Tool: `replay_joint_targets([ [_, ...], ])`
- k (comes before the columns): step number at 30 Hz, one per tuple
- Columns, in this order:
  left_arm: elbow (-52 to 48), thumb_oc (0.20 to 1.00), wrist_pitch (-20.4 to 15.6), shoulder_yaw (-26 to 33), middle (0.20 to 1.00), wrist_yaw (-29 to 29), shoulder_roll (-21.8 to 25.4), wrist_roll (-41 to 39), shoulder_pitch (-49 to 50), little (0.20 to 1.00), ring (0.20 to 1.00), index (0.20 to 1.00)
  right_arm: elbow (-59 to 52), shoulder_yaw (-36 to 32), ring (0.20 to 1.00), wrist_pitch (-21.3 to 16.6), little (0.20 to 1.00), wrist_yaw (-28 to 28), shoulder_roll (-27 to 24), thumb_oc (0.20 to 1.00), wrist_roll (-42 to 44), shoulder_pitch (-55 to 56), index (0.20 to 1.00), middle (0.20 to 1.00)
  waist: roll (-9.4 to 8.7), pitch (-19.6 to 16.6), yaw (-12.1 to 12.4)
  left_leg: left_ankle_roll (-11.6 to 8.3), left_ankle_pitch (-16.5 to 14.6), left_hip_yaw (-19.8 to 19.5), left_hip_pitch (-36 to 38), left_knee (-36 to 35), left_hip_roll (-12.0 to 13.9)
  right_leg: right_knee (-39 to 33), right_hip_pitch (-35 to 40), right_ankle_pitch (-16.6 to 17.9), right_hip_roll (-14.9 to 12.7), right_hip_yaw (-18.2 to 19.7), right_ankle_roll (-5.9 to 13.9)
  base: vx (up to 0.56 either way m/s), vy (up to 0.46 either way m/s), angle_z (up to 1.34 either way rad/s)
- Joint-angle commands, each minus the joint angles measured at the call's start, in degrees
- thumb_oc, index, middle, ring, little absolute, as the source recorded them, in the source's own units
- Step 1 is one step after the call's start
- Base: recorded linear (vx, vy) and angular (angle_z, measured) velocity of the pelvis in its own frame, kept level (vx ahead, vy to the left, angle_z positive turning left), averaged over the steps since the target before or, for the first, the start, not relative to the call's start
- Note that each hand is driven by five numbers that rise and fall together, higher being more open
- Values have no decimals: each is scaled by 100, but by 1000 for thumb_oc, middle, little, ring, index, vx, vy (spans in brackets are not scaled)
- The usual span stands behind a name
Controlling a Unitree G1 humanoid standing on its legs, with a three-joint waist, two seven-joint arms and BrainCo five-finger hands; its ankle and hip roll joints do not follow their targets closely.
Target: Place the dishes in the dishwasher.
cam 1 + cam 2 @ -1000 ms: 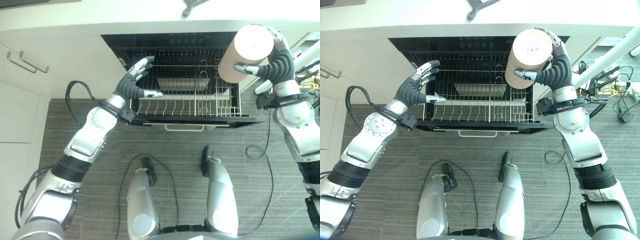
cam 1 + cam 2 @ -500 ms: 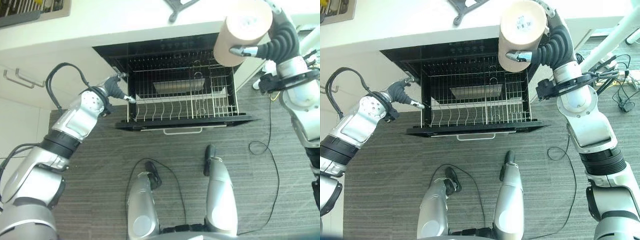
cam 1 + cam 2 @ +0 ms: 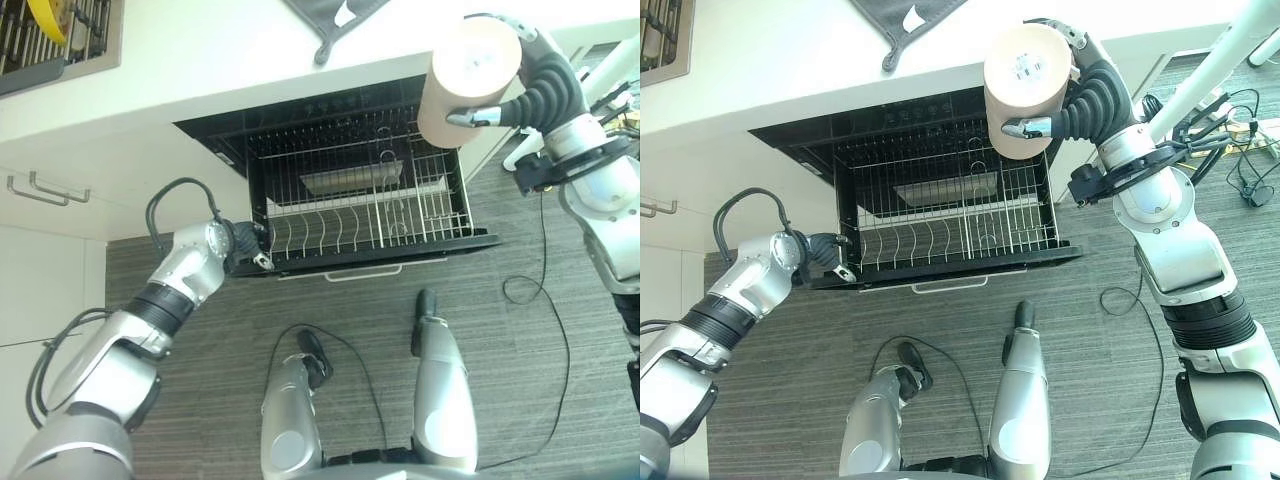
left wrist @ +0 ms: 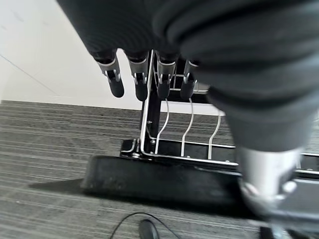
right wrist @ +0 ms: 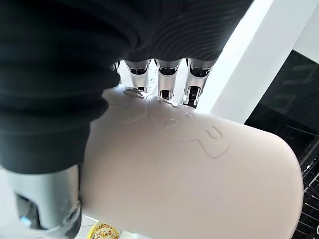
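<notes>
Open dishwasher set under a white counter, wire rack pulled out behind the upright door, rack looks bare except a metal tray-like piece near its back. Floor is grey striped carpet, white cabinet fronts w/ bar handle at robot's left. Grey cloth lies on the counter near its front edge above the dishwasher. Sink/drain rack in counter's far left corner w/ something yellow in it.

R hand raised above the rack's right rear corner, fingers and thumb wrapped round a tall beige cup, cup's flat end faces the head cam, cup well above the rack, not touching it. Wrist view: fingers lie across the cup's side.

L hand low at the rack's front left corner, by the door's left end. Wrist view: fingers straight, close together, holding nothing, tips just beside the rack's corner post; contact can't tell
</notes>
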Motion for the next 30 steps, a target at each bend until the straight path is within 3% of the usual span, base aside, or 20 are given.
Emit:
replay_joint_targets([
  [1,-15,1000,-164,-321,1000,-76,29,255,469,1000,1000,1000,-446,-257,200,-212,200,82,47,200,-46,-449,200,200,-109,-255,-41,-74,-257,-302,130,-59,144,181,385,-924,40,138,269,-31,14,-2],
  [10,-86,1000,-536,-505,1000,-209,-154,549,717,1000,1000,1000,-339,-270,200,-276,200,147,134,200,-196,-364,200,200,-122,-104,25,-46,-244,-273,85,-74,135,108,441,-918,50,23,239,-23,-6,0],
  [21,-640,1000,-591,-818,1000,-784,-236,543,1145,1000,1000,1000,397,-49,200,-214,200,5,217,200,-366,-269,200,200,-136,21,197,22,-253,-403,-11,-64,52,5,539,-918,69,-112,191,-4,-45,3],
  [30,-978,1000,-592,-1004,1000,-1193,-59,725,1312,1000,1000,1000,1626,163,200,-237,200,-206,289,200,-515,-195,200,200,-121,22,372,44,-219,-534,-158,-71,-23,-104,555,-868,38,-280,170,-10,-37,7],
])
